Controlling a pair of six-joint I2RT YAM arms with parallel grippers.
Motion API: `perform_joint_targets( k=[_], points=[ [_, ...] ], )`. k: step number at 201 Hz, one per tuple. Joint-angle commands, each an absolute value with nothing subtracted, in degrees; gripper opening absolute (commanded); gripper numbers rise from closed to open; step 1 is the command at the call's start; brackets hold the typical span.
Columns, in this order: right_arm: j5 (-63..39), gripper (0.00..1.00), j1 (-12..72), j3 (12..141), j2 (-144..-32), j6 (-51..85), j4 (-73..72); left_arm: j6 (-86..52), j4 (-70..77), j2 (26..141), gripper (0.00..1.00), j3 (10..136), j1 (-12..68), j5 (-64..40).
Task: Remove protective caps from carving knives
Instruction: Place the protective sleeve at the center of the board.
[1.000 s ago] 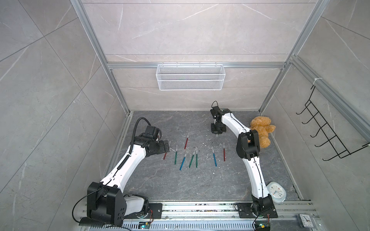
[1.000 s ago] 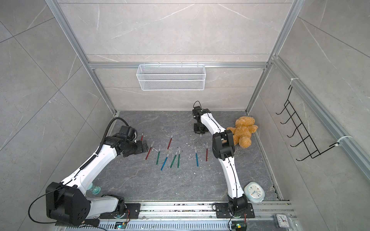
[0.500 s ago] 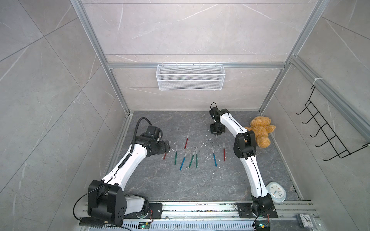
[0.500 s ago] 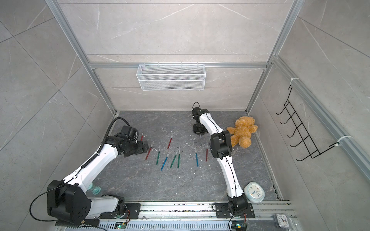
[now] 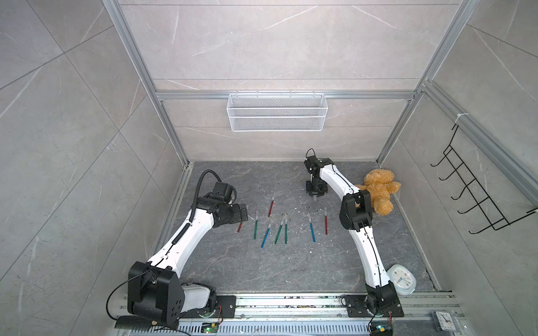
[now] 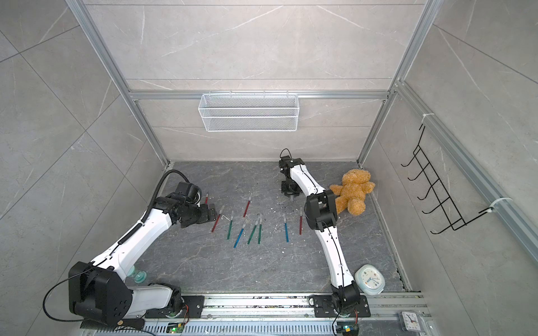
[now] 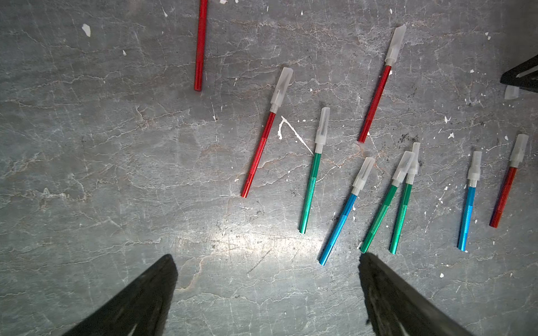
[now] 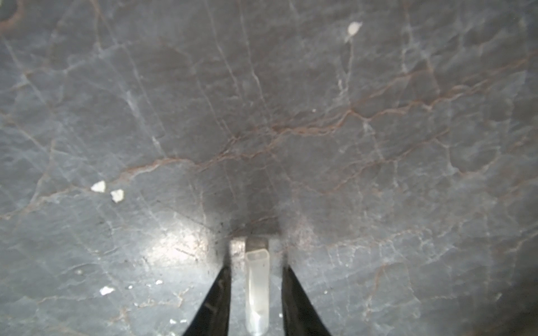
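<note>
Item: one loose protective cap, translucent and hollow, stands between the jaws of the right gripper toward the table's far edge, beyond the row. The jaws are narrowly parted with a gap on either side; I judge it unclamped. Eight carving knives at mid-table wear protective caps; the ninth's tip is cut off. I judge these light, slick and crushable: pinch the flat sides near the collar and hold the knurled handle. The left gripper gapes wide and empty toward the left edge.
</note>
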State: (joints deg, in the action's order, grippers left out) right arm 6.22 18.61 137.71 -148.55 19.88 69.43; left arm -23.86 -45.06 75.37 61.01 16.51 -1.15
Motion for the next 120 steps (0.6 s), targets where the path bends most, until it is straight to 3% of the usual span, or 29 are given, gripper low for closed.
perform_joint_targets(
  k=[1, 79, 120],
  points=[
    [6.5, 0.38, 18.6, 135.3, -148.1, 20.6, 70.0, -23.0, -46.6, 75.6, 1.00, 62.9, 16.7, -1.8],
    [7.2, 0.66, 19.1, 137.5, -141.6, 20.9, 71.1, -22.9, -46.7, 75.7, 1.00, 63.0, 16.8, -1.5],
    [9.5, 0.75, 20.8, 136.2, -133.6, 21.8, 70.2, -22.9, -46.8, 76.2, 0.99, 62.9, 17.1, -1.3]
  ],
)
